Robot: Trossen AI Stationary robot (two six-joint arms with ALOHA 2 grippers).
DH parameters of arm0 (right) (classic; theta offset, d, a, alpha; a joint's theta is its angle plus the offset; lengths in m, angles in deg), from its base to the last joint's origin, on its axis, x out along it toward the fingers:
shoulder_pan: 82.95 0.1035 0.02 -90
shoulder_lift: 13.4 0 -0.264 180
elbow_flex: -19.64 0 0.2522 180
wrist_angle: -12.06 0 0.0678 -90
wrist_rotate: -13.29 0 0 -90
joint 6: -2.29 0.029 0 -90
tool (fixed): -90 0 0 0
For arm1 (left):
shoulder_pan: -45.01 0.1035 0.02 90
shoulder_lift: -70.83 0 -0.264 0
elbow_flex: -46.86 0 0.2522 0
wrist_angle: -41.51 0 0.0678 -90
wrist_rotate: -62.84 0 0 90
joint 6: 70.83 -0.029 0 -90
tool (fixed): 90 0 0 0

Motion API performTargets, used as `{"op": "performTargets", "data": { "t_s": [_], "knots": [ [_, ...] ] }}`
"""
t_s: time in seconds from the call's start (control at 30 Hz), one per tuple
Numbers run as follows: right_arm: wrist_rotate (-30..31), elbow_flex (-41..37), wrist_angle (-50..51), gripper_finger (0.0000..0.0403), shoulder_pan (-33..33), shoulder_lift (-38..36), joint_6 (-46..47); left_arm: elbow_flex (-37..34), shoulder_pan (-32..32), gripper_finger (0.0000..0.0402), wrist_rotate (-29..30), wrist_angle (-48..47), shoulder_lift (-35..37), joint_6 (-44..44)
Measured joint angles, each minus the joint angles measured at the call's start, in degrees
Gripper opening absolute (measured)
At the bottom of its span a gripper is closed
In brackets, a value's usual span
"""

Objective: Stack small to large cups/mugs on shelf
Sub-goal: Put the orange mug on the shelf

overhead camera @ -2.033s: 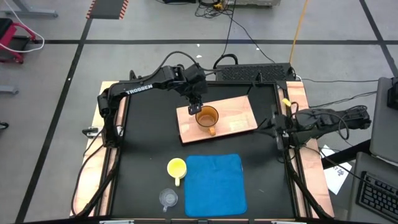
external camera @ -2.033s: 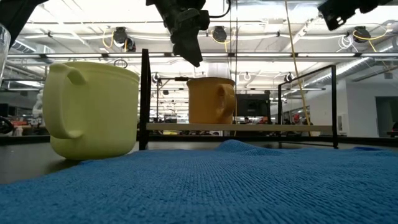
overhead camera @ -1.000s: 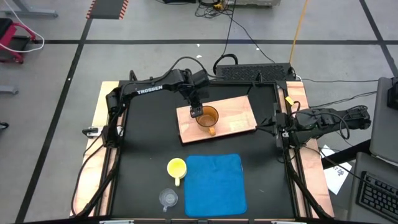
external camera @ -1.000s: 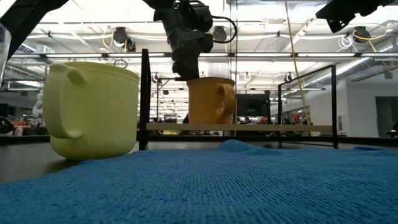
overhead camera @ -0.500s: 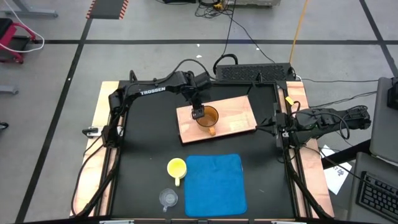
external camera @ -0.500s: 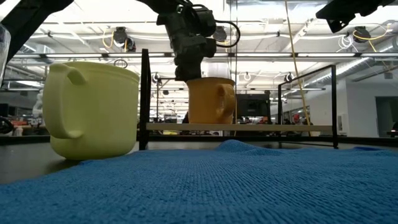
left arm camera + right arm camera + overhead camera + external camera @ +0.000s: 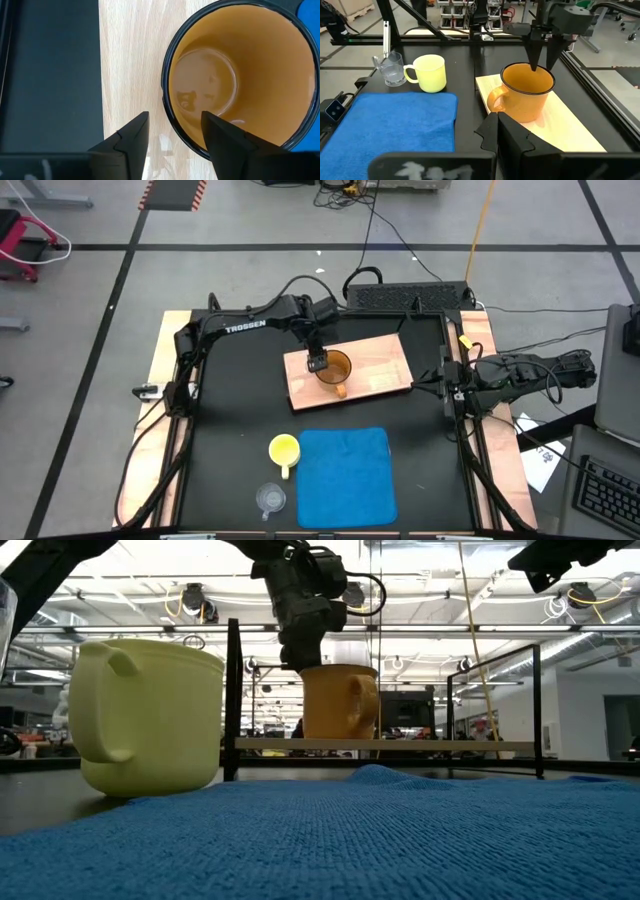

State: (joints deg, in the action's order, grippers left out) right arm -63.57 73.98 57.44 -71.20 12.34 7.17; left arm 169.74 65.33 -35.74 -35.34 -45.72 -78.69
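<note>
The amber-brown mug (image 7: 333,368) stands upright on its base on the light-wood shelf (image 7: 375,360), with its handle (image 7: 495,100) toward the table's near edge. My left gripper (image 7: 175,114) is open and points down over the mug's left rim (image 7: 167,117). One finger is outside the wall and one is over the inside. The yellow mug (image 7: 284,450) and the clear cup (image 7: 270,498) stand on the table at the near left. My right gripper (image 7: 445,385) rests shut at the table's right edge.
A blue cloth mat (image 7: 343,475) lies flat at the near centre, right of the yellow mug. Black frame posts (image 7: 233,700) stand around the table. The shelf has bare wood (image 7: 565,125) to the right of the amber mug.
My left gripper has come down a little and moved slightly toward the table's right edge, and its fingers now stand either side of the amber mug's left rim. The mug has stayed where it was.
</note>
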Motion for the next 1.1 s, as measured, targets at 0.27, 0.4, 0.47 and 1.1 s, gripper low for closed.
{"op": "performTargets", "data": {
  "t_s": [0.27, 0.4, 0.47, 1.1],
  "knots": [
    [0.0, 0.0, -0.04, 0.0, 0.0, 0.0, 0.0, 0.0, 0.0, 0.0075, -0.06, -0.11, 0.02, 0.06],
    [-0.02, 0.0, -0.04, 0.0, 0.0, 0.0, 0.16, 0.07, 0.0, 0.0017, -0.72, -0.1, 0.15, -0.08],
    [-0.02, 0.0, -0.04, 0.0, 0.0, 0.0, 0.42, 0.11, 0.04, 0.0011, -1.21, -0.62, 0.35, -0.42],
    [-0.04, 0.0, -0.07, 0.0, -0.02, 0.0, 0.44, 0.11, 0.24, 0.0005, 3.63, -3.6, 0.41, 0.87]
  ]
}}
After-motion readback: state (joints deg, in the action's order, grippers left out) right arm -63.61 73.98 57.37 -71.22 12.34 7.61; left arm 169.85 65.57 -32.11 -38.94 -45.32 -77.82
